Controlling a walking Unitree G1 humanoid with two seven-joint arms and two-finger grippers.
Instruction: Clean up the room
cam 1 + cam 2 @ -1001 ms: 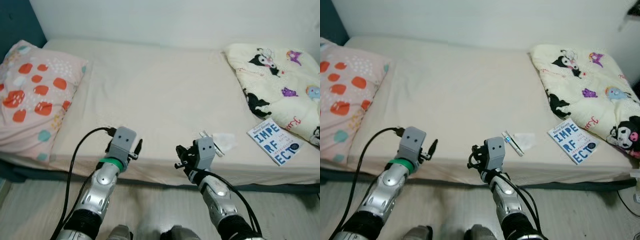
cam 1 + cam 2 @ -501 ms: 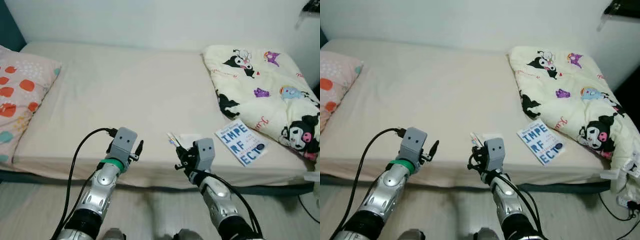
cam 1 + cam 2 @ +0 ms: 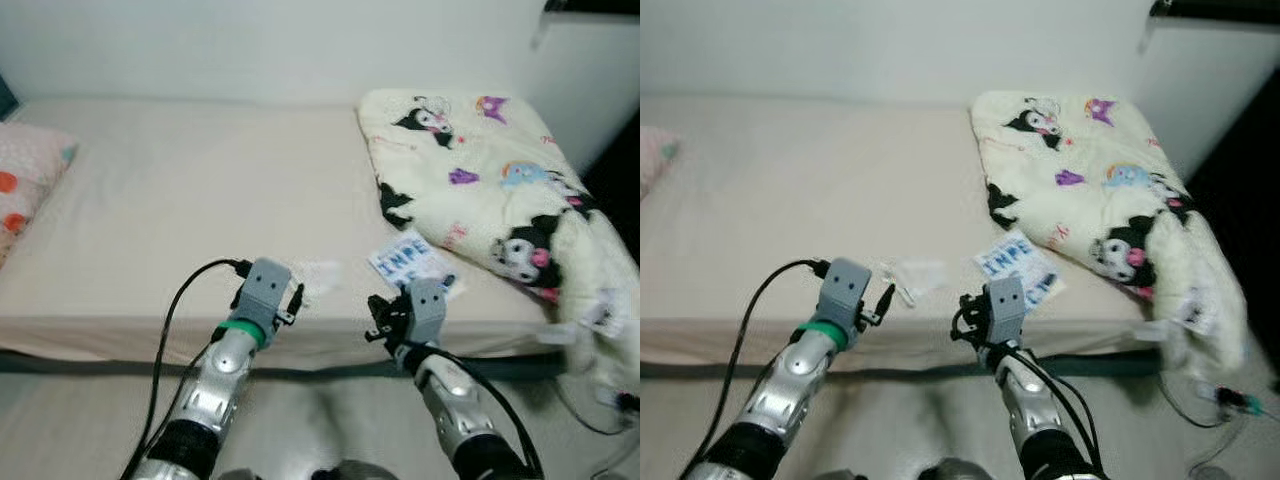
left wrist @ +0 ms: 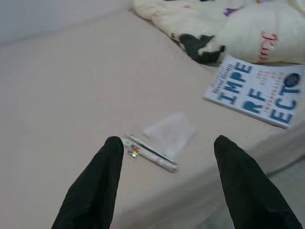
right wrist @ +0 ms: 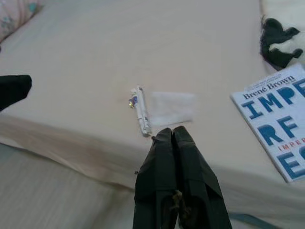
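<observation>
Left hand (image 4: 164, 186) spread above tube (image 4: 151, 153) and wrapper (image 4: 170, 132); right hand (image 5: 172, 138) clenched, empty; book (image 4: 257, 92) lower right by blanket (image 3: 480, 170).

— The bed sheet (image 4: 57, 86) looks like matt beige cloth, smooth with faint creases.
— The quilt (image 3: 470, 190) is soft, puffy printed fabric; the book (image 4: 257, 93) has a glossy paper cover.
— The small wrapper (image 5: 172, 107) seems thin, translucent plastic. The gripper fingers (image 4: 93, 191) are matt black.
</observation>
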